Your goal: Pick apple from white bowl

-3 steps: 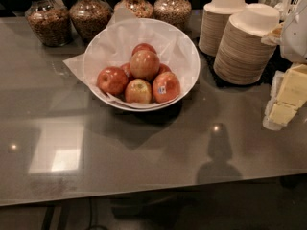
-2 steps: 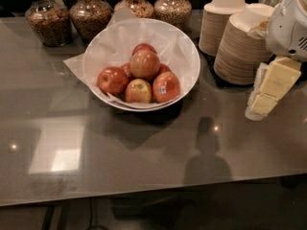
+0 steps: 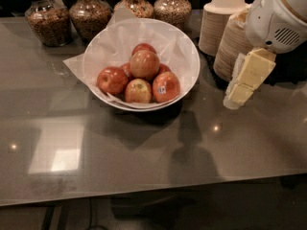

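Note:
The white bowl [image 3: 191, 75] stands at the back middle of the dark table, lined with crumpled white paper. It holds several apples. The apple [image 3: 145, 63], large, red with an orange-yellow blush, lies on top of the pile. A red apple with a white-blue sticker [image 3: 166, 86] lies at the front right. A smaller apple with a yellow-green patch [image 3: 138, 90] lies at the front. My gripper [image 3: 236, 97] hangs from the white arm [image 3: 278, 13] at the right. It is above the table, to the right of the bowl and apart from it. It holds nothing.
Several glass jars of grains [image 3: 89, 14] stand along the back edge behind the bowl. Two stacks of beige paper bowls [image 3: 221, 20] stand at the back right, right behind my gripper. The table's front edge [image 3: 153, 195] runs across the bottom.
My arm and gripper have moved left, further into view, closer to the bowl's right side. The apples and bowl have not moved.

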`<state>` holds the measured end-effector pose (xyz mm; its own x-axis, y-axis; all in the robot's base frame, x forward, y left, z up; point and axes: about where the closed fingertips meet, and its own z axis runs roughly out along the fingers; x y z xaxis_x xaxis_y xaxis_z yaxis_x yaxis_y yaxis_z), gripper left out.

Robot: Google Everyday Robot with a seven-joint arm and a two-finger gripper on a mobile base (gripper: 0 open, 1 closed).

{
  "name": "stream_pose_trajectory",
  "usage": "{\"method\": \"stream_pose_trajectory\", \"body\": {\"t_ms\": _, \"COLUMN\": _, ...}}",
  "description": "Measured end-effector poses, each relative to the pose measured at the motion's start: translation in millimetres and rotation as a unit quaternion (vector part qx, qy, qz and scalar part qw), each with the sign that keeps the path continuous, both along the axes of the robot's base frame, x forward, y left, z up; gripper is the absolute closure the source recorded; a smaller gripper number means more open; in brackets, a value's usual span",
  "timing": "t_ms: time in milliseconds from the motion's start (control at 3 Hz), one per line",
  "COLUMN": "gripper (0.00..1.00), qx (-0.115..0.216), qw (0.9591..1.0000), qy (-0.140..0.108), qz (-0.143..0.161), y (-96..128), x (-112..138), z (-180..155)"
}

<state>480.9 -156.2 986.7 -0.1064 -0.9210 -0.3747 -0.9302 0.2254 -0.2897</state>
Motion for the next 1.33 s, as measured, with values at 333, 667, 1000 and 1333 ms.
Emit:
{"method": "stream_pose_trajectory", "body": {"t_ms": 333, "gripper": 0.0, "qx": 0.043, "qw": 0.9989, "qy": -0.016, "qz": -0.003, "y": 14.9, "x": 15.5, "z": -0.4}}
{"method": "stream_pose_trajectory", "body": {"t_ms": 667, "gripper": 0.0, "qx": 0.118, "qw": 0.9923, "qy": -0.038, "qz": 0.007, "y": 48.3, "x": 43.0, "z": 6.0}}
{"method": "stream_pose_trajectory", "body": {"t_ms": 1000, "gripper": 0.0, "qx": 0.17, "qw": 0.9843, "qy": -0.042, "qz": 0.022, "y": 74.7, "x": 60.3, "z": 8.5}}
{"method": "stream_pose_trajectory", "body": {"t_ms": 1333, "gripper": 0.13, "qx": 0.199, "qw": 0.9783, "qy": -0.034, "qz": 0.044, "y": 101.4, "x": 68.7, "z": 6.2}}
